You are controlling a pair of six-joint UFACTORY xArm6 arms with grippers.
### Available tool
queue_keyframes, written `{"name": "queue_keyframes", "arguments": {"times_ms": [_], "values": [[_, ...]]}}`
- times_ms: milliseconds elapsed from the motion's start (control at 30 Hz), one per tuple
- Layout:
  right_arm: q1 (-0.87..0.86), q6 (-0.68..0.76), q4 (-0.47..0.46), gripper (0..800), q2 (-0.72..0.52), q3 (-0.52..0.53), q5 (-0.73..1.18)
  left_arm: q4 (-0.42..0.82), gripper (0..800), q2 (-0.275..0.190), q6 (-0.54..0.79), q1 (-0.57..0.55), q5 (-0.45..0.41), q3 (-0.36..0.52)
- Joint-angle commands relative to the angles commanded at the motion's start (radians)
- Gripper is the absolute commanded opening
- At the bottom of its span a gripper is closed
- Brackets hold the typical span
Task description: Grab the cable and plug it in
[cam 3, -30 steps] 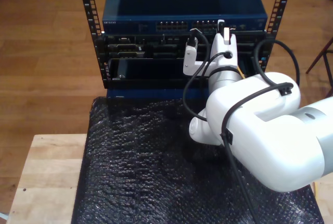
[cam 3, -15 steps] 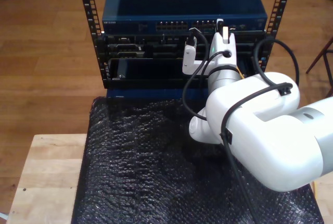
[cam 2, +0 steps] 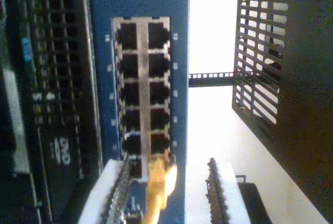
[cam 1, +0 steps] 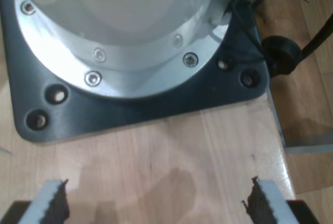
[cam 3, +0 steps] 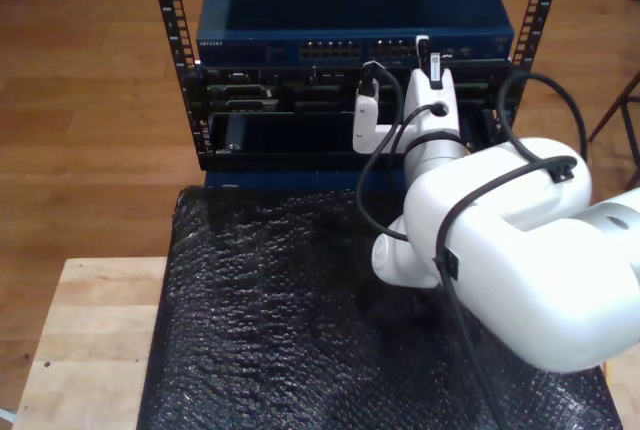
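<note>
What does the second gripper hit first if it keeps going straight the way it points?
Likely the blue switch's port block: my second gripper points at it, with the yellow cable's plug leading, already at a port. Depth unclear.

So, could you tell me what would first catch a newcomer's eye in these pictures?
Probably the yellow-orange cable held between the fingers of my second gripper, its tip at a port of the blue switch. In the exterior view, the big white arm reaches over the black bubble wrap toward the rack.
</note>
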Motion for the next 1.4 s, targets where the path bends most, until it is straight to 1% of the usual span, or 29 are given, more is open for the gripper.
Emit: {"name": "queue_keyframes", "arguments": {"times_ms": [133, 233, 267, 333, 467, 633, 833, 1000, 1133, 1267, 1400], "values": [[0.011, 0.002, 0.0, 413, -0.081, 0.089, 0.008, 0.0, 800, -0.002, 0.0, 0.0, 0.0, 0.0], [0.012, 0.002, 0.0, 437, -0.157, 0.155, 0.055, 0.0, 800, 0.0, 0.0, 0.0, 0.0, 0.0], [0.011, 0.002, 0.0, 467, -0.181, 0.176, 0.075, 0.0, 800, -0.002, 0.0, 0.0, 0.0, 0.0], [0.011, 0.002, -0.002, 518, -0.238, 0.227, 0.13, 0.0, 800, -0.002, 0.0, 0.0, 0.0, 0.0], [0.009, 0.002, -0.002, 579, -0.345, 0.31, 0.244, 0.0, 800, -0.002, 0.0, 0.0, 0.0, 0.0], [-0.006, 0.0, -0.003, 593, -0.463, 0.381, 0.394, 0.0, 800, -0.002, 0.0, 0.0, 0.0, 0.0], [-0.118, -0.002, -0.009, 641, -0.594, 0.417, 0.632, 0.0, 800, -0.002, 0.0, 0.0, 0.0, 0.0], [-0.232, -0.008, -0.055, 656, -0.658, 0.413, 0.806, 0.0, 800, -0.002, 0.0, 0.0, 0.0, 0.0], [-0.328, -0.061, -0.106, 723, -0.697, 0.41, 0.956, 0.0, 800, -0.002, 0.0, 0.0, 0.0, 0.0], [-0.394, -0.117, -0.11, 728, -0.726, 0.414, 1.049, 0.0, 800, -0.002, 0.0, 0.0, 0.0, 0.0], [-0.48, -0.216, -0.109, 736, -0.773, 0.417, 1.16, 0.0, 800, -0.002, 0.0, 0.0, 0.0, 0.0]]}}
